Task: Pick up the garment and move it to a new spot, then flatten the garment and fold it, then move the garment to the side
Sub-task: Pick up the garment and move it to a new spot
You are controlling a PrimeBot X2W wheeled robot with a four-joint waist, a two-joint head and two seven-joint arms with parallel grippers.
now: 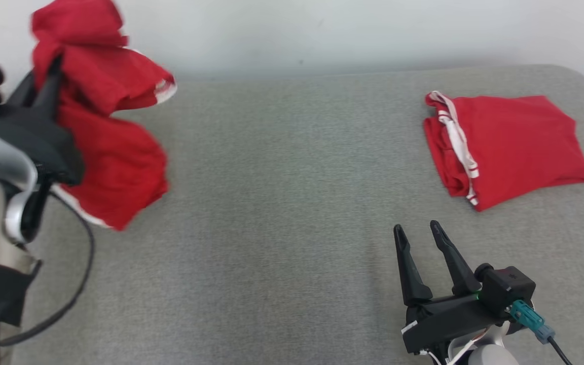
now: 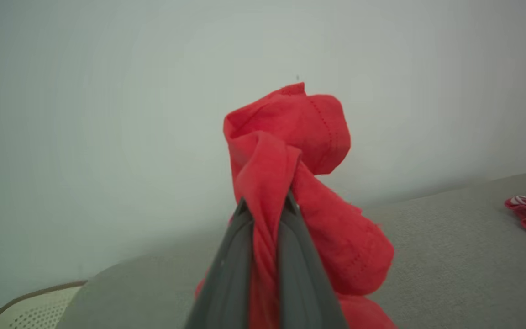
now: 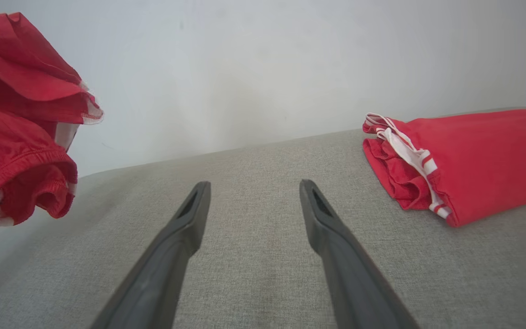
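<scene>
A crumpled red garment [image 1: 104,126] with white trim hangs in the air at the far left of the head view, lifted off the grey surface. My left gripper [image 2: 265,205] is shut on a bunch of its cloth [image 2: 290,151], which rises between the fingers and droops down the right side. The hanging garment [image 3: 21,119] also appears at the left of the right wrist view. My right gripper [image 1: 416,230] hovers low over the grey surface at the lower right, open, with nothing between its fingers [image 3: 190,214].
A second red garment [image 1: 505,147] with a white-striped waistband lies folded on the grey padded surface [image 1: 282,203] at the back right, just beyond my right gripper. A pale wall runs behind the surface. The surface's left edge curves away near my left arm.
</scene>
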